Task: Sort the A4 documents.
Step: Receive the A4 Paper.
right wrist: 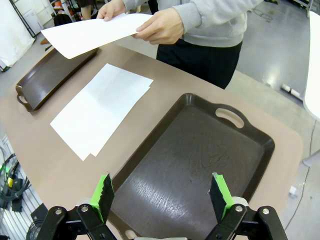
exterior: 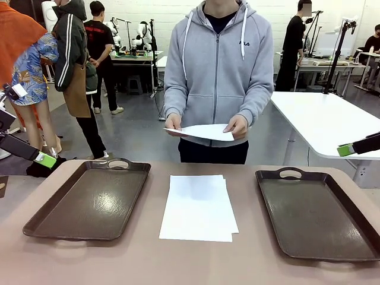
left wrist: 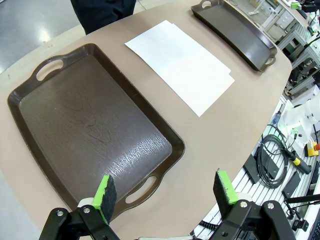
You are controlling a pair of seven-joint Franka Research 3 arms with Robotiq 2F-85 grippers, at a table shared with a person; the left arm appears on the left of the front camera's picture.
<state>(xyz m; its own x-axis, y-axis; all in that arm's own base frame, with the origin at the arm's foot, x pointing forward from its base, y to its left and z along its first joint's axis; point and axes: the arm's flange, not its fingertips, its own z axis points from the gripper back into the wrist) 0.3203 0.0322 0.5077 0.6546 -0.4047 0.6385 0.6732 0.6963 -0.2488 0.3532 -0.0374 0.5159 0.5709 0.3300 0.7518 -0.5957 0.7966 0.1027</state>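
A small stack of white A4 documents [exterior: 198, 208] lies on the table between two dark brown trays; it also shows in the left wrist view [left wrist: 180, 62] and the right wrist view [right wrist: 102, 107]. The person at the far side holds another sheet [exterior: 205, 132] in both hands above the table edge, seen too in the right wrist view [right wrist: 90, 32]. My left gripper [left wrist: 167, 192] hangs open above the near end of the left tray [left wrist: 90, 130]. My right gripper [right wrist: 161, 195] hangs open above the right tray [right wrist: 195, 165]. Both are empty.
The left tray [exterior: 92, 199] and right tray [exterior: 317, 214] are bare. A green fingertip of each arm shows at the frame sides [exterior: 45, 159] [exterior: 345, 149]. Cables [left wrist: 272, 157] lie beyond the table's edge. A white table [exterior: 329, 119] stands behind right.
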